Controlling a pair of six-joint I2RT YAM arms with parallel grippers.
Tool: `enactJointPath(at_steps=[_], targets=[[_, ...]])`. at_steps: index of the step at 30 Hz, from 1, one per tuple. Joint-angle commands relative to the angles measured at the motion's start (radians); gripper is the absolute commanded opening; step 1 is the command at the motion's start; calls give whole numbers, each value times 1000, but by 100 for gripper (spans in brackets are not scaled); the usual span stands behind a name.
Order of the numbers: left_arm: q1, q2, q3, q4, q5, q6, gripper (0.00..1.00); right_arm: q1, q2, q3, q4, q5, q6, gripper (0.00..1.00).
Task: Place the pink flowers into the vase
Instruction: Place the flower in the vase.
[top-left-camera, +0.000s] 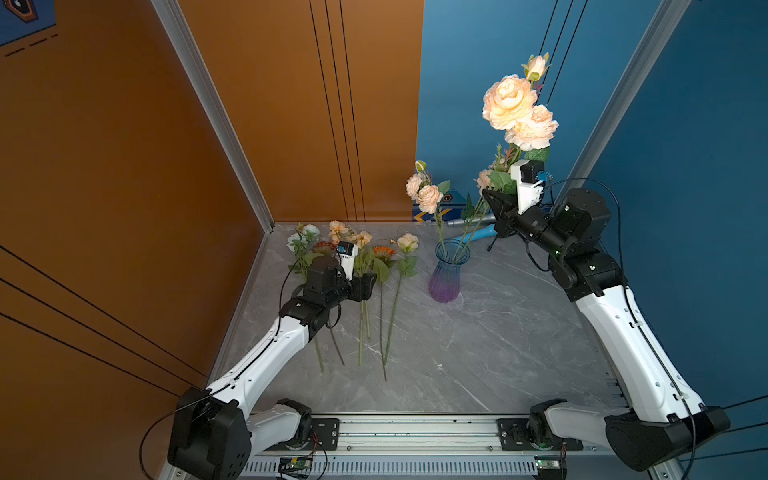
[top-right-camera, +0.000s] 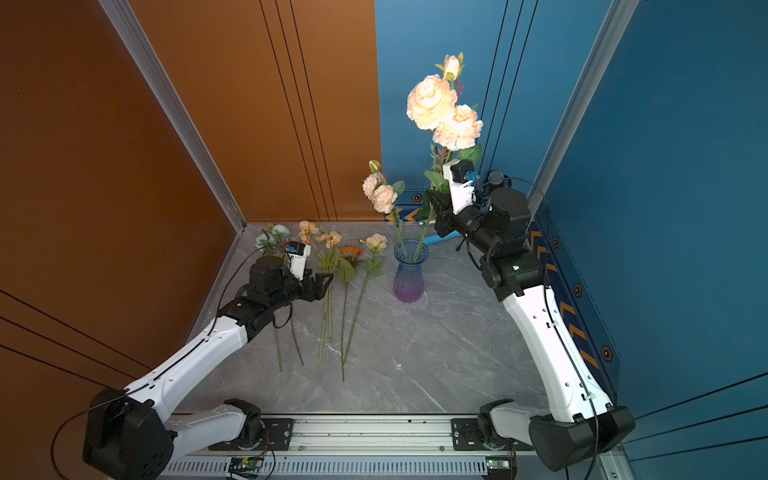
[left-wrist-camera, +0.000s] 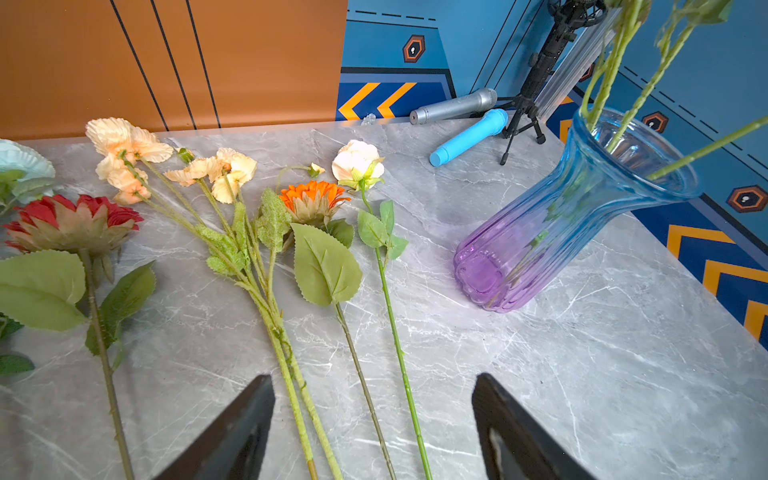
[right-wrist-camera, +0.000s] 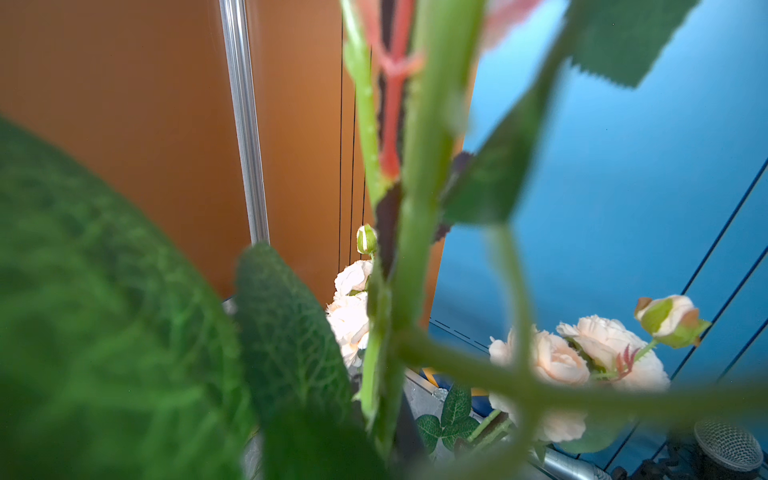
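Observation:
The vase (top-left-camera: 446, 274) (top-right-camera: 409, 274) (left-wrist-camera: 540, 241), blue glass fading to purple, stands upright at the back middle of the table. Two stems of pink flowers stand in it, one with blooms on the left (top-left-camera: 428, 197) (top-right-camera: 382, 197), the other (right-wrist-camera: 561, 357) leaning right behind my right arm. My right gripper (top-left-camera: 490, 197) (top-right-camera: 434, 199) is shut on a third stem of pink flowers (top-left-camera: 515, 108) (top-right-camera: 440, 112) high above the vase; its lower end reaches down to the vase mouth. Leaves hide the fingers in the right wrist view. My left gripper (top-left-camera: 370, 282) (left-wrist-camera: 374, 380) hangs open over loose stems.
Other flowers lie in a row on the table's left: a red one (left-wrist-camera: 70, 220), flat peach ones (left-wrist-camera: 124, 141), an orange daisy (left-wrist-camera: 313, 199) and a white rose (left-wrist-camera: 357, 160). A grey microphone (left-wrist-camera: 453, 106), a blue one (left-wrist-camera: 469, 137) and a small tripod (left-wrist-camera: 523, 112) sit by the back wall.

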Motion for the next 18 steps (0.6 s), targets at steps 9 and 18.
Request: enactJointPath(at_steps=[9,18], targets=[[-4,-20,1,-30,-21,23,78,15,39,-28,63,-39,36,4],[-4,-18,6,-40,-22,29,78,30,64,-35,66,-32,29,4]])
